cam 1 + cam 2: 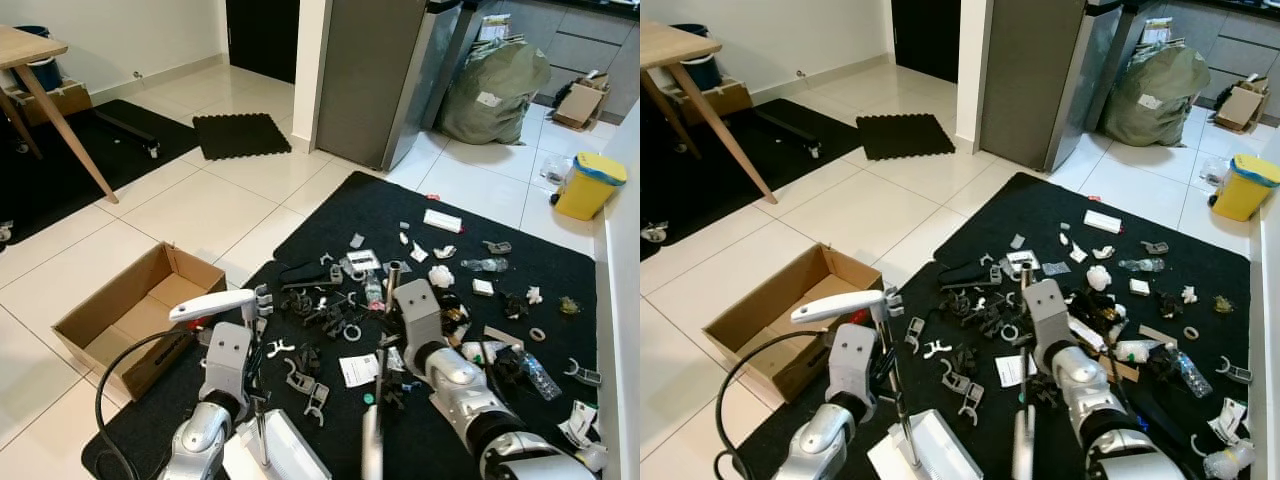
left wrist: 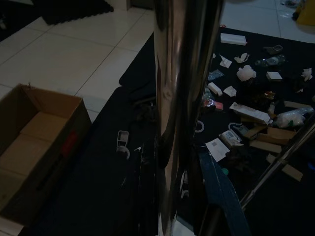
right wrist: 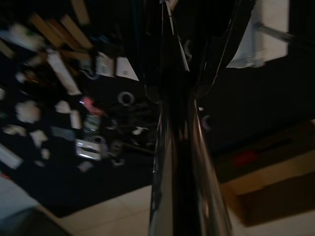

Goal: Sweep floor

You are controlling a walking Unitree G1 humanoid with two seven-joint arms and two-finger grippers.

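Observation:
Litter (image 1: 345, 312) of grey clips, paper scraps, bottles and small boxes lies scattered over a black mat (image 1: 330, 225). My left gripper (image 1: 252, 382) is shut on the thin pole of a white dustpan (image 1: 278, 452), whose white handle (image 1: 210, 305) sticks up above my wrist. The same shiny pole (image 2: 182, 98) stands close in the left wrist view. My right gripper (image 1: 386, 372) is shut on the metal broom pole (image 1: 388, 320), which stands over the middle of the litter. In the right wrist view black fingers (image 3: 224, 44) wrap that pole (image 3: 182, 162).
An open cardboard box (image 1: 130, 312) sits on the tiles beside the mat's left edge. A steel fridge (image 1: 380, 80), a green sack (image 1: 495, 90) and a yellow bin (image 1: 588, 185) stand at the back and right. A wooden table (image 1: 30, 55) is far left.

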